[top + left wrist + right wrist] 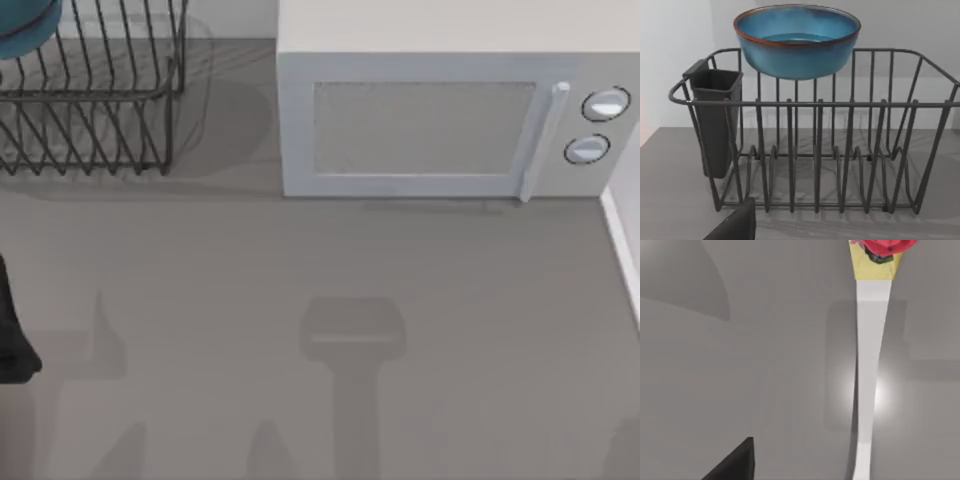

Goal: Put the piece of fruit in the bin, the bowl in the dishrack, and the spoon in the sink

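- Top view: dishrack (95, 95), black wire, stands at the far left corner of the grey table (300, 300).
- Bowl (28, 25), teal-blue, sits at the rack's far left end, partly cut off by the picture edge.
- White microwave (440, 120) stands to the right of the rack, well apart from it, door closed, two round knobs on its right side.
- A dark part of the left arm (12, 335) shows at the table's left edge, nearer than the rack.
- Left wrist view: dishrack (815, 150) seen side-on, upright prongs in a row, a dark cutlery cup (715, 120) hung at one end.
- Bowl (796, 42) sits upright high at the rack's far side, brownish-orange rim level; whether it rests on the wires there or is just above them I cannot tell.
- One dark fingertip of the left hand (737, 225) shows at the frame's edge, apart from the rack; whether that hand is wide or narrow I cannot tell.
- Right wrist view: a long white utensil, likely the spoon, with a bright red flower shape on its yellow end, lies over a grey surface.
- One dark fingertip of the right hand (737, 462) shows, well apart from the utensil; its spread I cannot tell.
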You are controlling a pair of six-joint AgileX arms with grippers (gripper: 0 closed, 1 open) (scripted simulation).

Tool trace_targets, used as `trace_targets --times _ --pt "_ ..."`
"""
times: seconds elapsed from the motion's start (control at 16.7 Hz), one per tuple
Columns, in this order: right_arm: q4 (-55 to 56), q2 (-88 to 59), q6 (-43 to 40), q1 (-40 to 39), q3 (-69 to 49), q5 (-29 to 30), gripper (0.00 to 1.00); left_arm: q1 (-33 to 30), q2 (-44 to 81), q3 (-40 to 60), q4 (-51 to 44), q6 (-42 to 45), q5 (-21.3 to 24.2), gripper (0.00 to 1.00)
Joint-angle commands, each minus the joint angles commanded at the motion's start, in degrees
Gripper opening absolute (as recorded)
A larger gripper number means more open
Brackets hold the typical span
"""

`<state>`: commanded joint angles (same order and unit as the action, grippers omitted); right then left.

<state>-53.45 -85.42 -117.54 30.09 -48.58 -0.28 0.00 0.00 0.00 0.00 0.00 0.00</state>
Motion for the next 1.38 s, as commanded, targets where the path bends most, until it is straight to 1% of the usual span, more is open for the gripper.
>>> trace_targets --times 0.24,0.36,0.48,0.72,1.38 --pt "13.4 -5.9 0.2 -0.1 6.6 0.0 1.00 0.0 0.0 0.0 0.0 0.0 0.0 1.00" --pt "17.7 -8.1 0.2 -0.1 9.0 0.0 1.00 0.0 0.0 0.0 0.0 0.0 0.0 1.00" --pt "19.5 -9.2 0.2 -0.1 10.2 0.0 1.00 0.0 0.0 0.0 0.0 0.0 0.0 1.00" --pt "19.6 -9.2 0.2 -0.1 10.2 0.0 1.00 0.0 0.0 0.0 0.0 0.0 0.0 1.00" --pt "19.6 -9.2 0.2 -0.1 10.2 0.0 0.17 0.0 0.0 0.0 0.0 0.0 0.0 1.00"
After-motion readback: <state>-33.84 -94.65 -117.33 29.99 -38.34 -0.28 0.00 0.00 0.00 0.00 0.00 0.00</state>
